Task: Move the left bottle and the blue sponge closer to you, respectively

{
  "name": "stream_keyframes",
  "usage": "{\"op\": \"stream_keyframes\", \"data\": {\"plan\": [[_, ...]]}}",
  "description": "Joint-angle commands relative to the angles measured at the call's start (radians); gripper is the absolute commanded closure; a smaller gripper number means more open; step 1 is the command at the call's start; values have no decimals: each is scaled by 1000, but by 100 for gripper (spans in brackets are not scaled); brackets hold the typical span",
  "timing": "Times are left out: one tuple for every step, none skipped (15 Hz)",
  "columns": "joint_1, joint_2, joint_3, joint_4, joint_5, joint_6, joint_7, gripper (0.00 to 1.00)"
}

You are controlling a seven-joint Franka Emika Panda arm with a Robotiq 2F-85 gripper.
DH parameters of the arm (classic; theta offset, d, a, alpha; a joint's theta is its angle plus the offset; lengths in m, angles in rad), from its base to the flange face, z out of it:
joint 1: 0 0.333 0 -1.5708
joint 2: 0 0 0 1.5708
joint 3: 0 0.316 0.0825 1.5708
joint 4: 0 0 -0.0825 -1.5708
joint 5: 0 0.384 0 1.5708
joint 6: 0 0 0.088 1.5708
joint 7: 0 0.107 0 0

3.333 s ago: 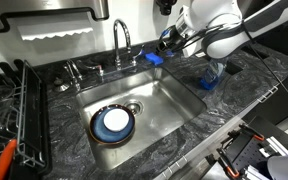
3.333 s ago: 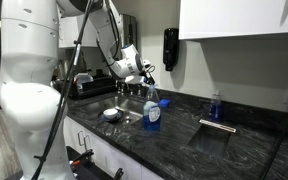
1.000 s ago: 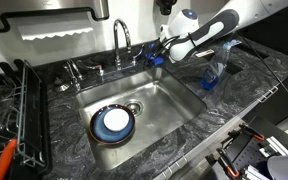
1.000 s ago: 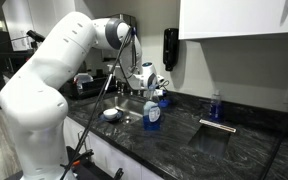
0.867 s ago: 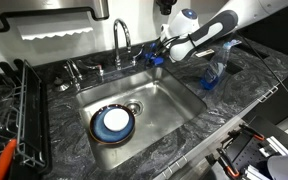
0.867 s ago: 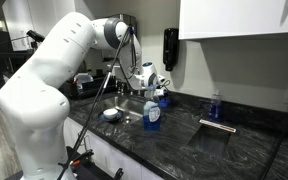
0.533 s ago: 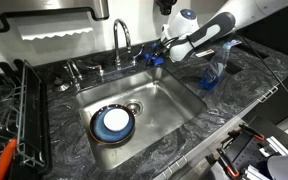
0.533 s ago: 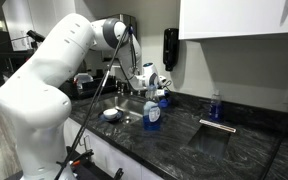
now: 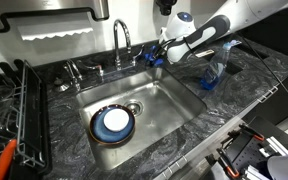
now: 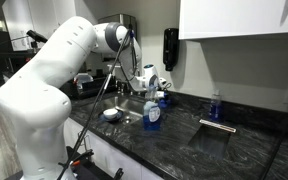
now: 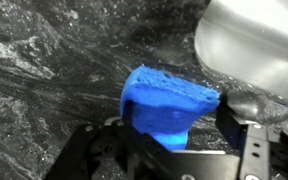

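Claw (image 11: 171,142) closing on blue sponge (image 11: 166,102) — sponge sits between jaws, still wide open, whether gripped unclear. Location: rear of table, just beside faucet (image 9: 121,42). Left bottle (image 9: 212,72) stands apart, nearer front edge — likely pull direction for sponge.

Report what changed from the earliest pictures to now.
The arm swung down and brought the end effector to the blue sponge. Its fingers now flank the sponge, but whether they grip it is unclear. The sponge, bottle and plate stayed put.
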Motion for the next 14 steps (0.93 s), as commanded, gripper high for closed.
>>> {"op": "stream_keyframes", "data": {"plan": [[-9,24,11,38,28,-30,-6,48],[-10,23,11,38,30,-30,-5,55],[-11,23,11,37,32,-29,-5,63],[-11,22,10,37,33,-29,-4,69],[-11,21,9,37,33,-30,-3,75],[-8,19,6,36,31,-30,-1,81],[-2,12,-2,32,29,-34,5,87],[3,2,-7,27,27,-37,9,93],[7,-10,-13,19,24,-37,13,98],[12,-22,-19,12,22,-37,18,100],[20,-31,-29,5,18,-34,26,99],[34,-46,-47,-6,11,-35,38,97],[51,-58,-69,-14,2,-35,55,99],[67,-66,-89,-20,-5,-35,71,97]]}}
